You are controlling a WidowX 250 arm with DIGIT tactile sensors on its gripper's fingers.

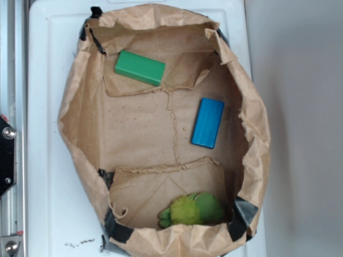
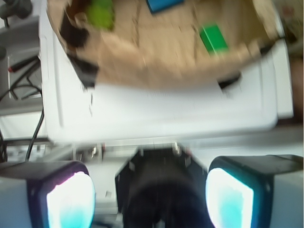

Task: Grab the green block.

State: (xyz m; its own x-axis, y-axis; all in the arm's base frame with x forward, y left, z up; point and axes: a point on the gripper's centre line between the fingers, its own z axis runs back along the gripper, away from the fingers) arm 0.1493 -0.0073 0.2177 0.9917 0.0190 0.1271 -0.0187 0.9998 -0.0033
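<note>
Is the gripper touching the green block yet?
Apart. The wrist view shows the gripper with fingers spread, outside the paper bag; the green block lies far ahead inside it.

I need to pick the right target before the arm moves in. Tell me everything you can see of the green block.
The green block is a flat, solid, bright green rectangular slab with sharp edges and a smooth surface. It lies on its broad face, slightly angled, on the floor of the brown paper bag near the far rim, apart from the other items. Nothing but the paper touches it. The wrist view shows it blurred, and the gripper is well short of it.
</note>
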